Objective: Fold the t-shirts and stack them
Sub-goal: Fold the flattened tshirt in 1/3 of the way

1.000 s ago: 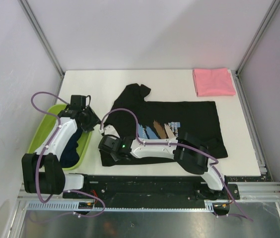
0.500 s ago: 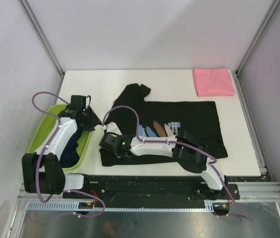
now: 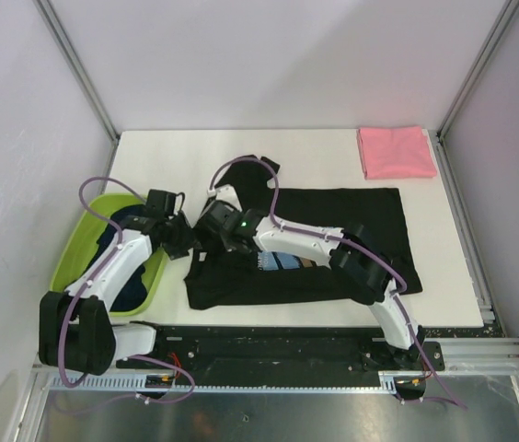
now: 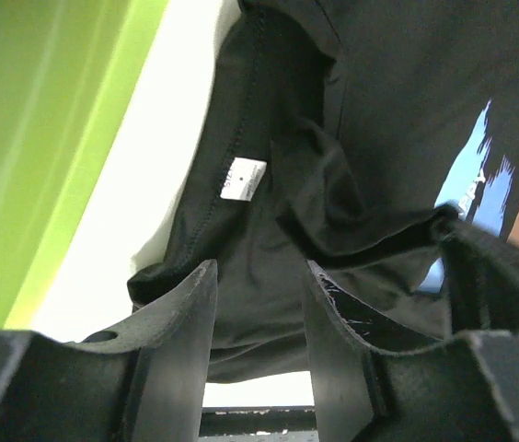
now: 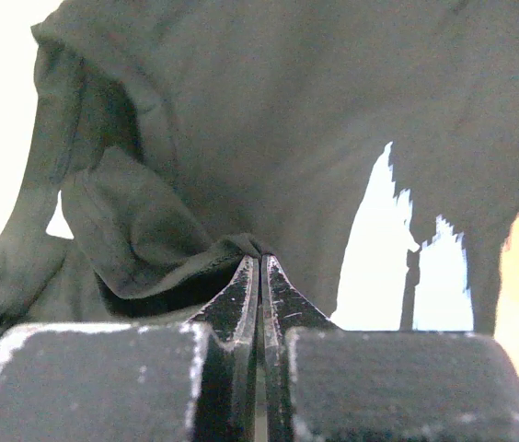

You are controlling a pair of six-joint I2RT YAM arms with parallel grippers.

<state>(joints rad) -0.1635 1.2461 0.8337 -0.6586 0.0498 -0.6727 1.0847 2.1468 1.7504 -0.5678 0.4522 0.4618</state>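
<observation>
a: where's the black cloth t-shirt with the blue, brown and white brush-stroke print [image 3: 370, 207]?
b: on the white table [image 3: 315, 152], mid-surface. right part lies flat. left part is bunched, and a fold covers some of the print.
a: right gripper [image 5: 259, 262]?
b: fingers pressed together on a ridge of the black cloth, pinching it just beside the print.
a: left gripper [image 4: 259, 272]?
b: fingers spread, nothing between them. it hangs over the shirt's near-left edge, between the lime-green plastic basin [image 3: 68, 262] and the right gripper. a small white label [image 4: 242, 178] shows on the cloth ahead of it.
a: is it touching the cloth?
b: cannot tell from either view.
a: other shirts?
b: a folded pink t-shirt [image 3: 396, 152] sits at the far right corner of the table, well apart from the black one. dark navy cloth [image 3: 131, 281] is heaped in the basin at the table's left edge.
</observation>
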